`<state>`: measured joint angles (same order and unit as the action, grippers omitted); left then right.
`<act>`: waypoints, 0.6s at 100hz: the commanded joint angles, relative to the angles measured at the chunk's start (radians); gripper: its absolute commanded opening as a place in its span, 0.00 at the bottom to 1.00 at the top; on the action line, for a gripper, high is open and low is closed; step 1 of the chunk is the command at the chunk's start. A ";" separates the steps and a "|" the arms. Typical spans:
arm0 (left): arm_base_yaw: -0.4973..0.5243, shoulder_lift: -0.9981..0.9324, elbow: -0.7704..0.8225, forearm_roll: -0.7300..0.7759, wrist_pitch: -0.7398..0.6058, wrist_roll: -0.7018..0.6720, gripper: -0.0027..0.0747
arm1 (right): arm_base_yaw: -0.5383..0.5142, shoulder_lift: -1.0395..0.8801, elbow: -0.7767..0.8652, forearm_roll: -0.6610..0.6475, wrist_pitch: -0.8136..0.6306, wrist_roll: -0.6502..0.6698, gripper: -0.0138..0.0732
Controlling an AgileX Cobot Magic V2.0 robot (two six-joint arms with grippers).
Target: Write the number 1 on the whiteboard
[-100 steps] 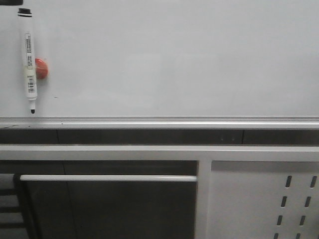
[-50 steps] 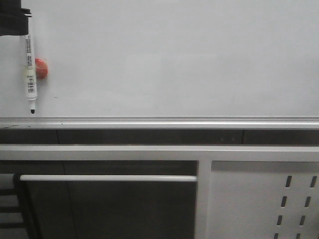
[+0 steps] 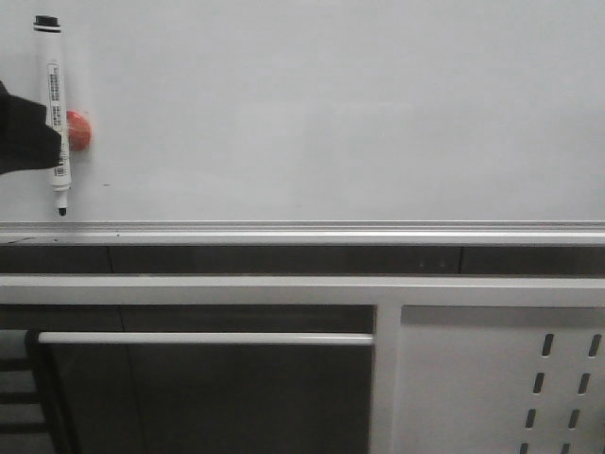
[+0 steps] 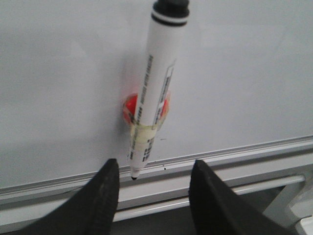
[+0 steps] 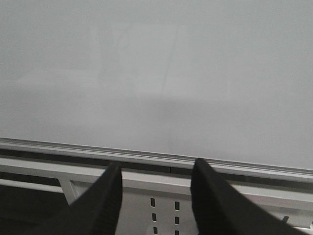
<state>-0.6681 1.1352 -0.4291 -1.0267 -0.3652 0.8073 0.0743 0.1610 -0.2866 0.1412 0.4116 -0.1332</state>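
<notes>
The whiteboard (image 3: 331, 113) fills the upper front view, with its silver rail (image 3: 331, 232) below. No number 1 shows on it. A white marker pen (image 3: 55, 95) hangs tip down at the far left, held by a red magnet (image 3: 82, 130). My left gripper (image 3: 33, 142) is a dark shape at the left edge, level with the pen's lower half. In the left wrist view it (image 4: 154, 164) is open and empty, with the marker (image 4: 156, 83) just beyond it. My right gripper (image 5: 157, 165) is open and empty, facing bare whiteboard (image 5: 156, 73).
Below the rail is a grey metal frame with a horizontal bar (image 3: 203, 338) and a perforated panel (image 3: 501, 378) at the lower right. The panel also shows under my right gripper (image 5: 166, 205). A tiny dark speck (image 3: 105, 184) sits beside the marker.
My left gripper has moved down from the marker's cap at the top left corner to the level of the pen's lower half. The marker and the board have not changed.
</notes>
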 commanded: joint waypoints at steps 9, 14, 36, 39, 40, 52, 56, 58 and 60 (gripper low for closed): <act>-0.008 0.069 -0.032 0.060 -0.073 -0.004 0.42 | -0.002 0.025 -0.022 -0.008 -0.081 -0.010 0.50; -0.008 0.090 -0.034 0.049 -0.106 -0.019 0.42 | -0.002 0.030 -0.022 -0.008 -0.081 -0.010 0.50; -0.008 0.147 -0.055 0.058 -0.175 -0.138 0.42 | -0.002 0.036 -0.022 -0.008 -0.081 -0.010 0.50; -0.008 0.152 -0.064 0.058 -0.177 -0.138 0.42 | -0.002 0.036 -0.022 -0.008 -0.081 -0.010 0.50; -0.008 0.151 -0.067 0.058 -0.177 -0.138 0.42 | -0.002 0.036 -0.022 -0.008 -0.081 -0.010 0.50; -0.008 0.163 -0.084 0.067 -0.213 -0.138 0.42 | -0.002 0.036 -0.021 -0.008 -0.081 -0.010 0.50; -0.008 0.163 -0.089 0.079 -0.223 -0.140 0.42 | -0.002 0.036 -0.020 -0.008 -0.081 -0.010 0.50; -0.008 0.163 -0.090 0.088 -0.226 -0.140 0.42 | -0.002 0.036 -0.018 -0.008 -0.083 -0.010 0.50; -0.008 0.163 -0.091 0.097 -0.228 -0.140 0.42 | -0.002 0.036 -0.016 -0.008 -0.085 -0.010 0.50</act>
<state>-0.6681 1.3163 -0.4858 -0.9764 -0.5128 0.6796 0.0743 0.1765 -0.2843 0.1395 0.4116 -0.1332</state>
